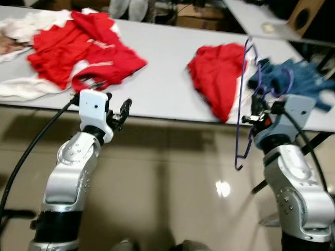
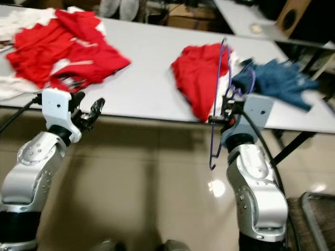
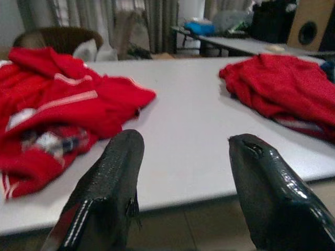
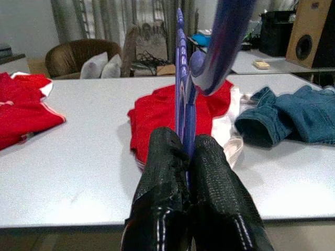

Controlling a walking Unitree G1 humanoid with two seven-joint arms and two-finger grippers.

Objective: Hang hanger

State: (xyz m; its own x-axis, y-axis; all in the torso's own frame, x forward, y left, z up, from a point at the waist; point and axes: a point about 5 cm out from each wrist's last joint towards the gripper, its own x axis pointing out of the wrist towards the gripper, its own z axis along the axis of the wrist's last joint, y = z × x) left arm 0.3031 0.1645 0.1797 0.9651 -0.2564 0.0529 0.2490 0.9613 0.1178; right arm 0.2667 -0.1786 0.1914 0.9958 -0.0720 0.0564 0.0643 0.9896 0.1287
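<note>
Starting at the robot's left: a heap of red garments (image 1: 78, 49) with white cloth (image 1: 23, 89) beneath lies on the grey table (image 1: 162, 78), near its front edge. The left gripper (image 1: 123, 111) is raised just short of that edge, fingers (image 3: 112, 178) spread wide, nothing between them.

Mid-table, a second red garment (image 1: 217, 76) is bunched and lies short of the front edge. It lies directly behind the hanger as seen from the head.

The purple hanger (image 1: 242, 104) is off the table, held in the air in front of its edge by the right gripper (image 4: 187, 157), whose fingers are pressed tight on the plastic. Its long axis runs near vertical, one end up at the level of the red garment, the other down toward the tiled floor (image 1: 167, 193). The hook end appears to be near the gripper, though blur leaves this uncertain.

Farther right, a blue denim garment (image 1: 293, 78) lies on the table, beside the red one. Beyond stands a second table (image 1: 267, 21).
</note>
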